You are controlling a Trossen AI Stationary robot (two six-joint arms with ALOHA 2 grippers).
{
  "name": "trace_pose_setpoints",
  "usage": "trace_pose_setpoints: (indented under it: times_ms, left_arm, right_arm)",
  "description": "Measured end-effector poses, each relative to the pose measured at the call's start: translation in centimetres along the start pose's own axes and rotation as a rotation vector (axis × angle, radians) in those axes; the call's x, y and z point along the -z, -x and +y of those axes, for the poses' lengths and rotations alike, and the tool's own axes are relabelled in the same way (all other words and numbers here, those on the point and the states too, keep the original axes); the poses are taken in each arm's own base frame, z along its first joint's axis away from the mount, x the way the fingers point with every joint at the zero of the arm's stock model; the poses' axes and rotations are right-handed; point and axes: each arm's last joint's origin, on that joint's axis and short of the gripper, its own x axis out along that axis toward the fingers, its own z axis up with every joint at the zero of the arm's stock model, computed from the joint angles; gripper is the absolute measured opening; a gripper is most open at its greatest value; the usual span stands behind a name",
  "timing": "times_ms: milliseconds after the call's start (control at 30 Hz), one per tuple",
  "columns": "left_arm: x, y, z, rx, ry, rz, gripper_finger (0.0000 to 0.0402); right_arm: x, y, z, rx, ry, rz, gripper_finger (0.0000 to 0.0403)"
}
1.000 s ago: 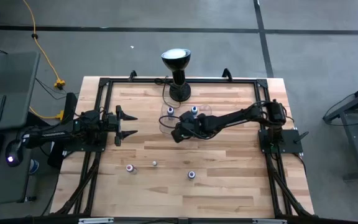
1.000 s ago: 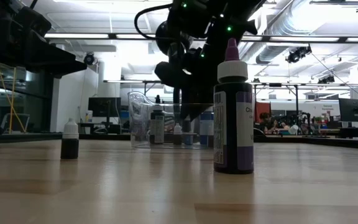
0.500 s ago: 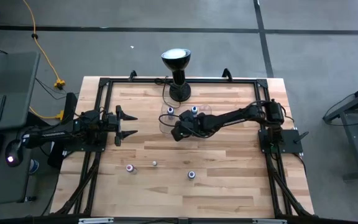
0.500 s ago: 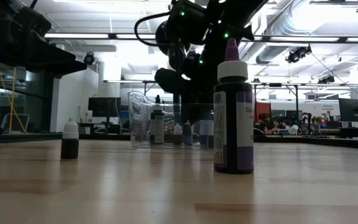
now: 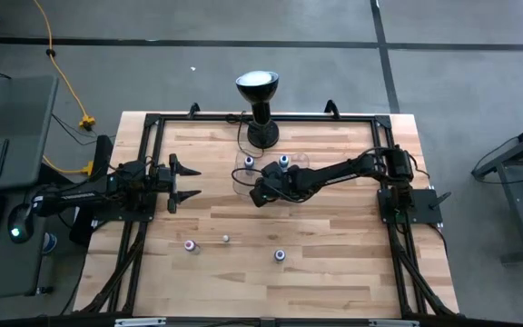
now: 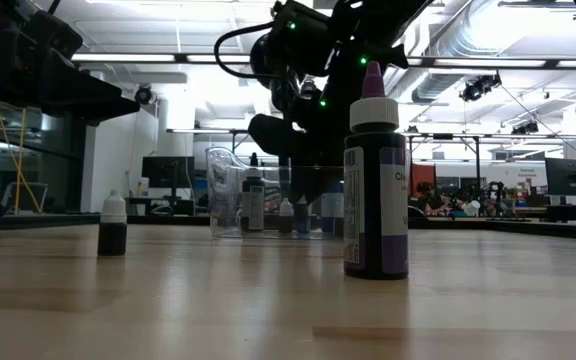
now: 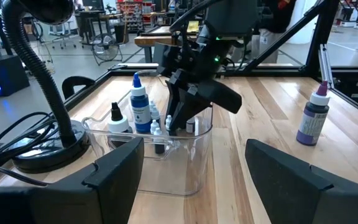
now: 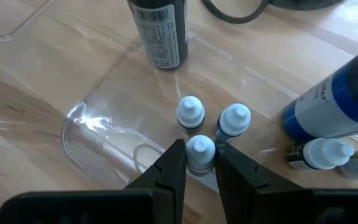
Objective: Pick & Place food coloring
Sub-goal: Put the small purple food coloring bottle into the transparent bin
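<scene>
My right gripper (image 8: 201, 165) reaches into the clear plastic tray (image 5: 241, 178) near the lamp and is shut on a tiny white-capped food coloring bottle (image 8: 200, 151). Two like bottles (image 8: 190, 112) (image 8: 234, 119) stand just beyond it on the tray floor, beside a dark bottle (image 8: 160, 31) and a big blue one (image 8: 334, 106). Three bottles stand loose on the table toward the near edge: a purple one (image 5: 280, 256) (image 6: 375, 180), a small dark one (image 5: 190, 244) (image 6: 113, 225) and a larger one (image 5: 226, 238) with a pinkish-purple cap. My left gripper (image 5: 195, 182) waits open at the table's left side. My right gripper pinches the tiny bottle between its two fingertips (image 8: 174, 163), just below its white cap (image 8: 200, 146). The fingers slant down into the tray from the table's right. The bottle stays upright. Whether its base rests on the tray floor, I cannot tell.
A black gooseneck lamp (image 5: 260, 109) stands at the far edge behind the tray, its cable (image 7: 17, 140) curling beside the base. The tray's wall (image 7: 185, 165) rises around the right gripper. A dark frame (image 5: 152, 123) runs round the tabletop. Bare wood lies between the tray and the loose bottles.
The right arm's wrist has moved a little toward the table's left above the tray, while its fingers have stayed inside the tray. The left arm and the loose bottles have kept still.
</scene>
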Motion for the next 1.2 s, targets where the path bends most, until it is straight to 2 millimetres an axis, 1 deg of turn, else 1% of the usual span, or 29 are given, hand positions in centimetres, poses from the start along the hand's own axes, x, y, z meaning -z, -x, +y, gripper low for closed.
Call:
trace_pose_setpoints:
  times_ms: [567,933,1200]
  left_arm:
    - [0.01,0.0,0.0,0.0,0.0,0.0,0.0278]
    - [0.0,0.0,0.0,0.0,0.0,0.0,0.0278]
    - [0.0,0.0,0.0,0.0,0.0,0.0,0.0278]
  right_arm:
    - [-0.06,0.0,-0.05,0.016,0.001,-0.022,0.0071]
    - [-0.07,0.0,-0.05,0.018,0.001,-0.025,0.0121]
    - [-0.07,0.0,-0.06,0.019,0.001,-0.025,0.0124]
